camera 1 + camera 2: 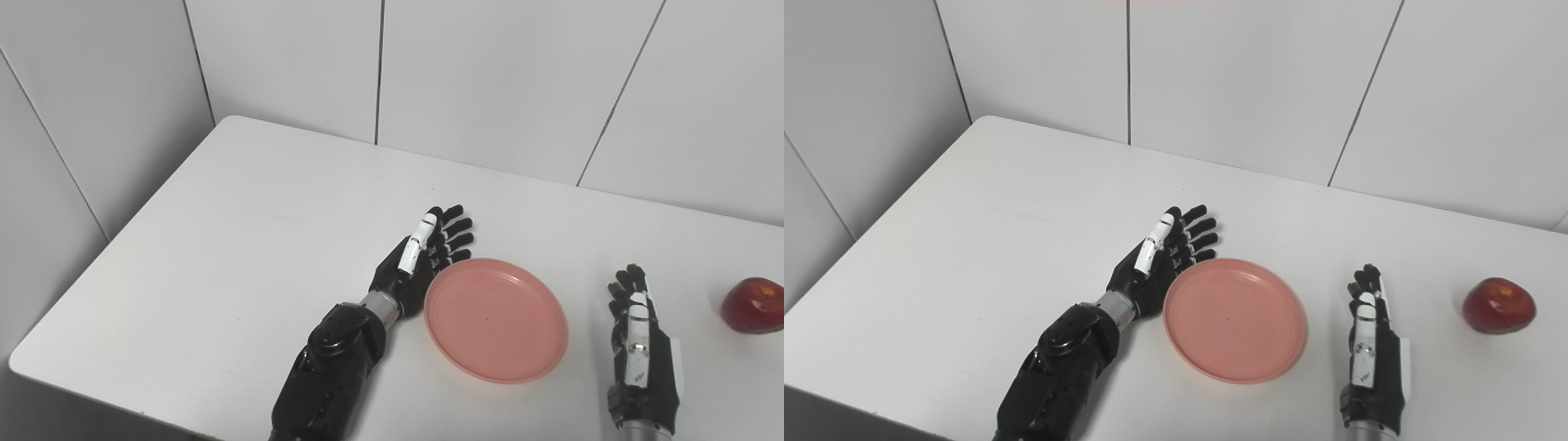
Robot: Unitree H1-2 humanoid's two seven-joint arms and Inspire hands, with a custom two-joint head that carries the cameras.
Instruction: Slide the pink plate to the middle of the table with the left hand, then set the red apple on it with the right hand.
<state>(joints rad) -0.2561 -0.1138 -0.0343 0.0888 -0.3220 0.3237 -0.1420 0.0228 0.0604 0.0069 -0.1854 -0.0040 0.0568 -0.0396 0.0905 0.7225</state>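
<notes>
A pink plate [495,318] lies flat on the white table [245,245], near its front middle. My left hand [422,257] stands open on edge against the plate's left rim, fingers stretched out and apart, holding nothing. My right hand [637,331] rests open on the table to the right of the plate, apart from it, fingers pointing away from me. A red apple [753,305] sits on the table at the far right, a short way beyond the right hand and not touched.
White wall panels [490,79] close off the table's back and left sides. The table's front edge is close to my left arm.
</notes>
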